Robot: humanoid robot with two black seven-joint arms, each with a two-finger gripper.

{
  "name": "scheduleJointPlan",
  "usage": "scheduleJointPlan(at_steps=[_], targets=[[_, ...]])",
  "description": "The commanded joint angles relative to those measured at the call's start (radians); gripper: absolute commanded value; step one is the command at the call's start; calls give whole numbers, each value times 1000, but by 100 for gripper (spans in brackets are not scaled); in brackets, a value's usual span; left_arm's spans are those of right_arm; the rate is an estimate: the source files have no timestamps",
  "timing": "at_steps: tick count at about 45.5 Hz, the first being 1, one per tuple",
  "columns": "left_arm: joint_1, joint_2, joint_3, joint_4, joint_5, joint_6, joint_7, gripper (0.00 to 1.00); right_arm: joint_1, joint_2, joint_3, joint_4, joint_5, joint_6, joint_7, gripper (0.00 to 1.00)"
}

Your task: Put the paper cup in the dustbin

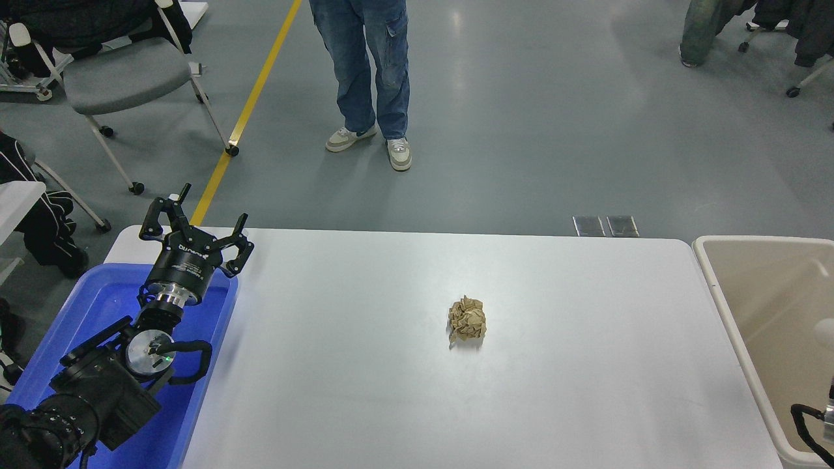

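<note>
The beige dustbin stands at the table's right end, cut off by the picture's edge. A small pale rounded shape, the paper cup, lies inside it at the right edge, only partly in view. Of my right arm only a black cable and a bit of metal show at the bottom right corner, over the bin; its gripper is out of view. My left gripper is parked open and empty at the lower left, above the blue tub.
A crumpled brown paper ball lies mid-table. A blue plastic tub sits under the left arm. A person in jeans stands beyond the far edge. A grey chair stands at the far left.
</note>
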Motion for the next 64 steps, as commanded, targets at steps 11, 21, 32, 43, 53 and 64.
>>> scheduleJointPlan(at_steps=[11, 21, 32, 43, 53, 64], targets=[[0, 0, 0, 0, 0, 0, 1, 100, 25, 0, -18, -14, -20, -11, 5, 99], [0, 0, 0, 0, 0, 0, 1, 100, 39, 0, -33, -6, -19, 4, 3, 99], [0, 0, 0, 0, 2, 0, 1, 100, 62, -61, 47, 0, 47, 358, 14, 99], [0, 0, 0, 0, 2, 0, 1, 100, 30, -173, 425, 289, 109, 480, 121, 99], [0, 0, 0, 0, 2, 0, 1, 100, -107, -238, 749, 740, 29, 466, 131, 99], [0, 0, 0, 0, 2, 0, 1, 100, -176, -40, 903, 866, -379, 394, 178, 99]])
